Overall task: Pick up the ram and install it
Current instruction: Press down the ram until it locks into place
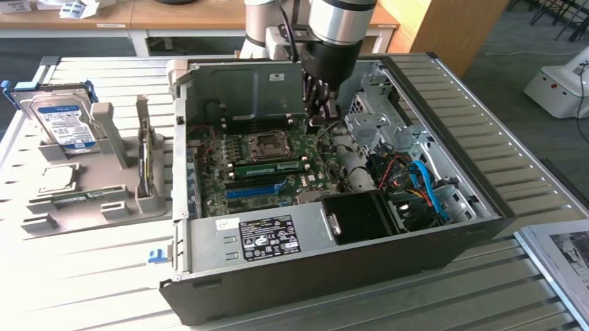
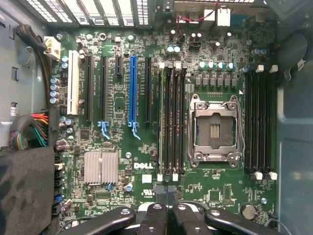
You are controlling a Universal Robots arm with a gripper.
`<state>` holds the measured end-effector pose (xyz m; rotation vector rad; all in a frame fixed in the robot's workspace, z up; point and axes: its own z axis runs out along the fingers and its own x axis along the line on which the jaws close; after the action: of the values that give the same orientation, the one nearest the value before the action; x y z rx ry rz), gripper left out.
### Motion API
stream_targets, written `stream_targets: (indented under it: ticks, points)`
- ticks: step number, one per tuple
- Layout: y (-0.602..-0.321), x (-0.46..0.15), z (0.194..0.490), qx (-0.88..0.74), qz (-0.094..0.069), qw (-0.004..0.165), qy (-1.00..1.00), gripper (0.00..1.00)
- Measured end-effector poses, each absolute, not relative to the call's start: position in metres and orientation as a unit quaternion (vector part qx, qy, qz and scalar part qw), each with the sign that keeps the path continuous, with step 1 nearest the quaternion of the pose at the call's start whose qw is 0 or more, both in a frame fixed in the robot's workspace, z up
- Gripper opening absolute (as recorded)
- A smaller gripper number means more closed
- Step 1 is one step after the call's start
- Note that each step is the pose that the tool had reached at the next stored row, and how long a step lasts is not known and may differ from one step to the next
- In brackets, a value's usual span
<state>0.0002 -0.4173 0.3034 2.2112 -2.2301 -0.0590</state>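
Observation:
The ram (image 1: 267,166) is a thin green stick standing on edge in a black slot beside the CPU socket (image 1: 269,143), inside the open computer case (image 1: 442,241). In the wrist view the ram (image 2: 160,122) is edge-on, a pale strip in the outermost of the black slots next to the socket (image 2: 214,129). My gripper (image 1: 322,123) hangs over the motherboard, above and apart from the stick, near one of its ends. Its dark fingers (image 2: 157,215) are pressed together, so the gripper (image 2: 167,196) is shut with nothing between them.
A blue slot strip (image 2: 132,88) and more black slots lie beside the ram's bank. A black fan shroud (image 1: 363,214) and cables fill the case's near right. On the exterior view's left, a grey holder (image 1: 92,200) carries a hard drive (image 1: 60,121) and an upright card (image 1: 145,158).

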Motion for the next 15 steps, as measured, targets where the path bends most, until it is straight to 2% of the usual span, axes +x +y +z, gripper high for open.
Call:
stream_targets:
  ticks: [15]
  points:
    - [-0.4173,0.0002,0.2976,0.704,-0.019,0.0,-0.71,0.1]
